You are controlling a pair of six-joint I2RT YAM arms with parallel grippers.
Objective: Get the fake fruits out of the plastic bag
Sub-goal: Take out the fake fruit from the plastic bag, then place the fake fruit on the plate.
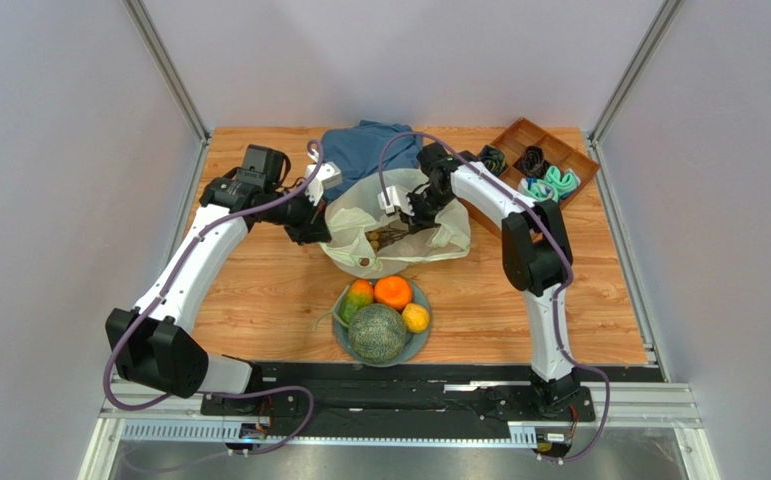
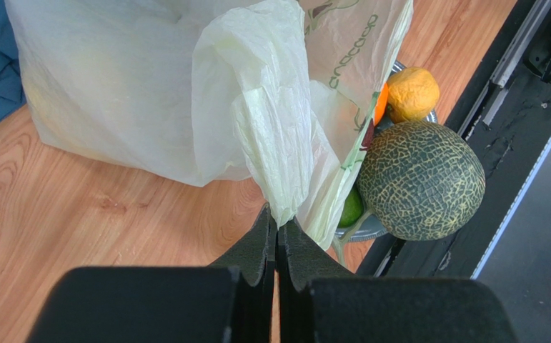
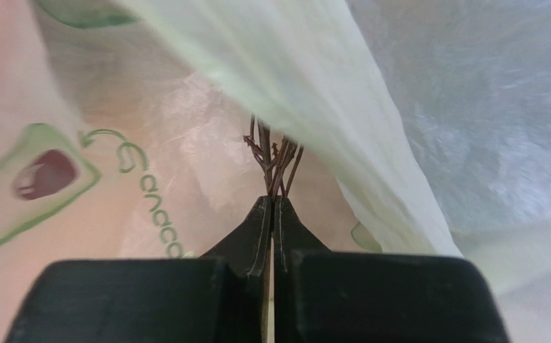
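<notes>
The left arm [image 1: 194, 262] and right arm [image 1: 544, 320] are white tubes with black joints. A purple cable [image 1: 108, 372] trails along each. Their fingers [image 2: 256, 246] are matte black wedges.

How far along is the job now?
Done: the melon, orange and yellow piece lie on the plate. In hand: the left gripper holds the bag by its edge; the right gripper, inside it, is shut on brown stems. Left: small tan pieces in the bag.
</notes>
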